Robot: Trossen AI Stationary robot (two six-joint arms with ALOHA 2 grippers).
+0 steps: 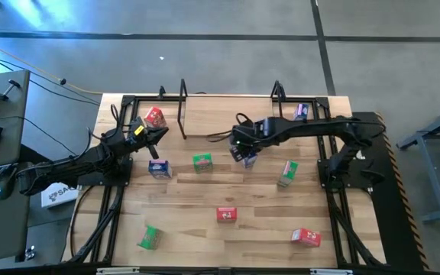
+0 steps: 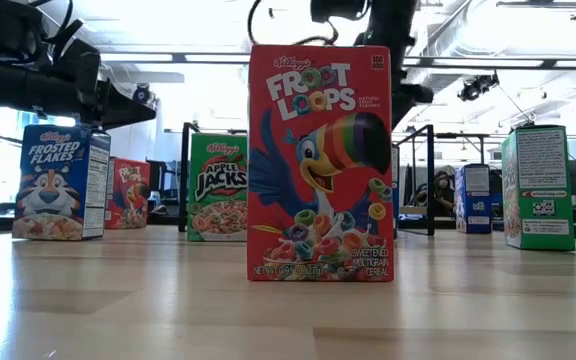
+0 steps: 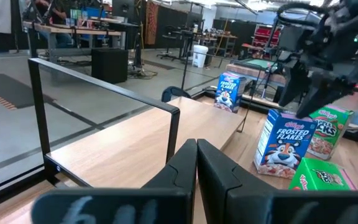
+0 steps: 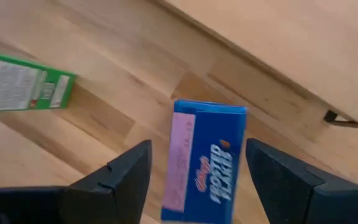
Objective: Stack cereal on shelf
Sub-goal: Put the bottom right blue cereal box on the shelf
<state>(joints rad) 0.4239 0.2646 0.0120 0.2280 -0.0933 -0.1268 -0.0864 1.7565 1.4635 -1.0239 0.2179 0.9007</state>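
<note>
My right gripper [image 1: 244, 155] is open and hangs over an upright blue Frosted Flakes box [image 4: 207, 162], in front of the shelf; its fingers stand on either side of the box's top with a gap on both sides. The same box [image 3: 281, 143] stands on its base on the table. My left gripper [image 3: 196, 155] is shut and empty, near the shelf's left frame [image 1: 182, 108] and beside a red box [image 1: 155, 116]. The shelf's wooden board [image 3: 135, 143] runs between black frames. Another blue box [image 1: 302, 111] stands at its right end.
Loose boxes stand or lie on the table: blue [image 1: 159, 168], green [image 1: 202, 162], green [image 1: 286, 174], red [image 1: 227, 215], red [image 1: 305, 237], green [image 1: 150, 237]. A Froot Loops box [image 2: 320, 165] fills the low view's middle. The shelf board between the frames is bare.
</note>
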